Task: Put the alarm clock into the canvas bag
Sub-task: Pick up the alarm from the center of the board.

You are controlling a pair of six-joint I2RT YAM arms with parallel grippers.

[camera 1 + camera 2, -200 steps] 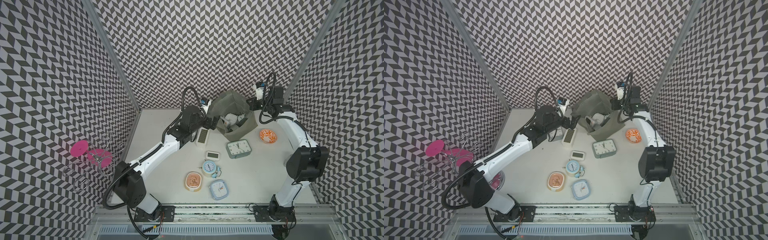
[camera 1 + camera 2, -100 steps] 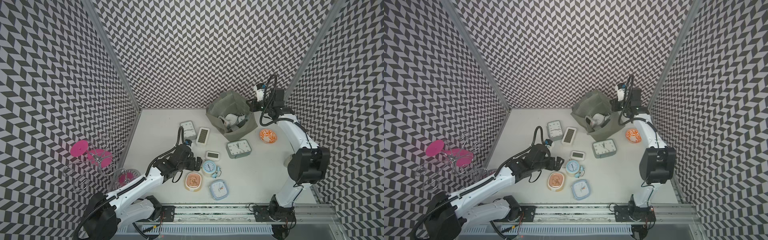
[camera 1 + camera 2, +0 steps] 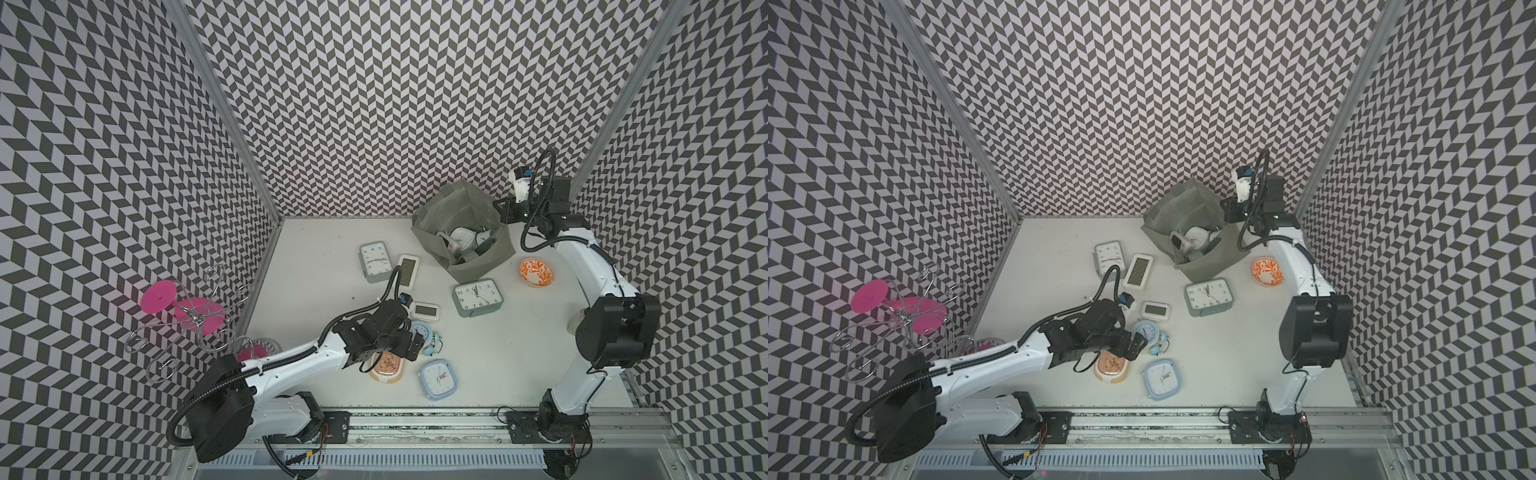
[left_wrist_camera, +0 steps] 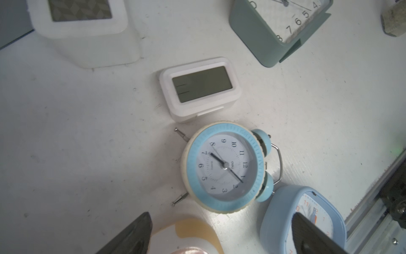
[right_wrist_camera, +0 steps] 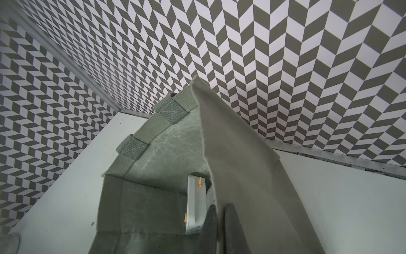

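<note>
Left claw (image 4: 219,237) spread wide and empty over twin-bell alarm clock (image 4: 224,167), which lies face-up on the worktop (image 3: 519,361), well apart from canvas bag (image 3: 478,266). Right claw (image 5: 220,231) clenched on bag wall. Risk: neighbours are crowded (peach clock (image 4: 193,231), square blue clock (image 4: 283,211)), so a finger could be landed on one and the round rim squeezed out.

Orange-patterned bowl (image 3: 536,272) on white table (image 3: 316,266); pink-disc wire stand (image 3: 191,316) off table, against chevron wall (image 3: 374,104).
</note>
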